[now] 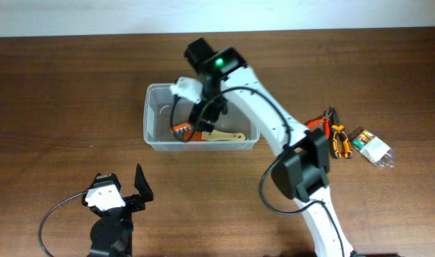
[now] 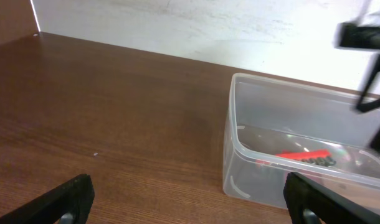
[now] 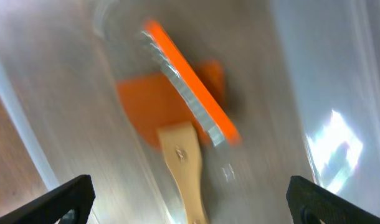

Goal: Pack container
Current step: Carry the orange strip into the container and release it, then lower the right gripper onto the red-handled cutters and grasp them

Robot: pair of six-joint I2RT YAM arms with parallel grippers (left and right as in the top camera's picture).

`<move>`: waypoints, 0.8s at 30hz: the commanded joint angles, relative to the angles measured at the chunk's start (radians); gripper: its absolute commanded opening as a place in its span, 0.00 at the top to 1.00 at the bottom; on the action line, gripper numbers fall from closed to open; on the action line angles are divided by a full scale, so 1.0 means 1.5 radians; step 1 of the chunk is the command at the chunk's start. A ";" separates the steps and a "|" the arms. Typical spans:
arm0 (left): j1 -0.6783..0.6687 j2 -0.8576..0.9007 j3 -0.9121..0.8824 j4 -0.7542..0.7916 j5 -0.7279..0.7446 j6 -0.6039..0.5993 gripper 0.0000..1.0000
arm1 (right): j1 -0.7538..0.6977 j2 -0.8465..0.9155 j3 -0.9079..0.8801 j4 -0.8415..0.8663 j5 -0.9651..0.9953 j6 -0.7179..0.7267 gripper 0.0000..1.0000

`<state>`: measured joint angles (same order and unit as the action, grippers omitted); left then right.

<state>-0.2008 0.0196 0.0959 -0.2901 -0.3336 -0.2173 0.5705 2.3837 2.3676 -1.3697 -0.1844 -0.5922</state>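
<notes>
Dark wooden desk [image 1: 60, 107], white wall along its far edge. The container [image 1: 160, 143] sits mid-desk toward the far edge and holds an orange tool [image 3: 190, 93] and a wooden handle [image 3: 184, 168]. The right gripper [image 3: 190, 202] hangs above them, jaws wide, empty. The left gripper [image 2: 190, 205] is by the near edge, jaws wide, empty. Pliers [image 1: 335, 139] lie toward the right edge.

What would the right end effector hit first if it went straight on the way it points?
Probably the wooden handle by the orange tool, down in the container. The right end effector points into it, open. The wrist view is blurred, so depth is unclear.
</notes>
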 commanded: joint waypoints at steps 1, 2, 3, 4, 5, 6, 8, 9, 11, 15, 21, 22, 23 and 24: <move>-0.003 -0.004 -0.002 -0.001 -0.002 0.006 0.01 | -0.068 -0.099 0.043 -0.022 0.108 0.160 0.01; -0.003 -0.004 -0.002 -0.001 -0.002 0.006 0.01 | -0.088 -0.114 0.045 -0.028 0.127 0.196 0.01; -0.003 -0.004 -0.002 -0.001 -0.002 0.006 0.01 | -0.110 -0.131 0.046 -0.034 0.136 0.231 0.01; -0.003 -0.004 -0.002 -0.001 -0.002 0.006 0.01 | -0.134 -0.147 0.046 -0.037 0.132 0.263 0.01; -0.003 -0.004 -0.002 -0.001 -0.002 0.006 0.01 | -0.158 -0.161 0.046 -0.038 0.124 0.302 0.01; -0.003 -0.004 -0.002 -0.001 -0.002 0.006 0.01 | -0.182 -0.173 0.046 -0.038 0.112 0.347 0.01; -0.003 -0.004 -0.002 -0.001 -0.002 0.006 0.01 | -0.230 -0.190 0.046 -0.048 0.087 0.419 0.01; -0.003 -0.004 -0.002 -0.001 -0.002 0.006 0.01 | -0.253 -0.194 0.046 -0.050 0.083 0.431 0.01; -0.003 -0.004 -0.002 -0.001 -0.002 0.006 0.01 | -0.298 -0.193 0.046 -0.061 0.092 0.435 0.01; -0.003 -0.004 -0.002 -0.001 -0.002 0.006 0.01 | -0.374 -0.177 0.037 -0.098 0.096 0.435 0.01; -0.003 -0.004 -0.002 -0.001 -0.002 0.006 0.01 | -0.453 -0.162 -0.037 -0.130 0.144 0.400 0.00; -0.003 -0.004 -0.002 -0.001 -0.002 0.006 0.01 | -0.460 -0.162 -0.056 -0.126 0.144 0.385 0.02; -0.003 -0.004 -0.002 -0.001 -0.002 0.006 0.01 | -0.466 -0.162 -0.075 -0.121 0.145 0.377 0.06; -0.003 -0.004 -0.002 -0.001 -0.002 0.006 0.01 | -0.470 -0.162 -0.095 -0.113 0.149 0.377 0.09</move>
<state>-0.2008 0.0196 0.0959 -0.2897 -0.3336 -0.2173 -0.1173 2.1265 2.2871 -1.5505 0.0036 0.0055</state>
